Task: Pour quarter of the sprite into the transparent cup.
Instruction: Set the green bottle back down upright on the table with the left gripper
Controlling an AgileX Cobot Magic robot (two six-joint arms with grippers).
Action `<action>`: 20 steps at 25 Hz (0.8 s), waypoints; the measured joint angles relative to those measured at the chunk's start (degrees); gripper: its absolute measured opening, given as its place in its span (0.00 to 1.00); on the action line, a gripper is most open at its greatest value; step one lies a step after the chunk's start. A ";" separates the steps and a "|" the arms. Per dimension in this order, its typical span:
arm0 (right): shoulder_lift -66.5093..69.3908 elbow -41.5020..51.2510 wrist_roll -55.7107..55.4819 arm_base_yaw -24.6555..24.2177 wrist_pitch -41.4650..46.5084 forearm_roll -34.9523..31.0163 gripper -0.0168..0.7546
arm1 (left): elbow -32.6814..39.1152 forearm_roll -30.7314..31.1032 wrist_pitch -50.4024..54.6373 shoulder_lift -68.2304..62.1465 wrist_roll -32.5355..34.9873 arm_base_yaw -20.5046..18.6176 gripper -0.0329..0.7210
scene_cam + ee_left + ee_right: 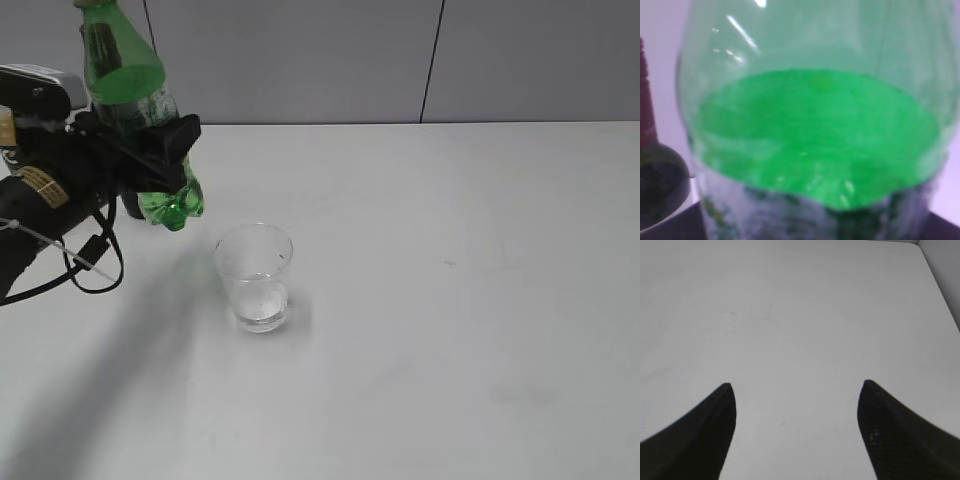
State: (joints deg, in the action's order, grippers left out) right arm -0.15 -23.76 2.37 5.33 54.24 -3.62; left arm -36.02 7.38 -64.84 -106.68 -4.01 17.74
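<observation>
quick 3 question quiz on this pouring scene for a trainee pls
1. True or false: the sprite bottle stands on the table.
2. Where is the transparent cup relative to the bottle in the exterior view? A) below and right of its base B) behind it C) at the far right edge
3. Fill in: the right gripper is ____ and holds nothing.

Key
1. False: the left gripper holds it in the air, roughly upright with a slight lean.
2. A
3. open
</observation>
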 joint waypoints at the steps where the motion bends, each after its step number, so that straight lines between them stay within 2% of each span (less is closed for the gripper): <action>1: 0.00 0.00 0.00 0.00 0.00 0.00 0.78 | -1.11 0.80 0.27 -1.07 -0.06 0.00 0.65; 12: 0.00 0.00 0.00 0.00 0.00 0.00 0.78 | -9.50 3.62 0.77 -10.60 -0.12 0.00 0.65; 20: 0.00 0.00 -0.05 0.00 0.00 0.00 0.78 | -10.27 3.69 0.70 -15.01 1.07 0.00 0.65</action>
State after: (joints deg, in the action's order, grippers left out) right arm -0.15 -23.76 2.31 5.33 54.24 -3.62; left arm -46.29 11.07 -64.14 -121.69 -2.94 17.74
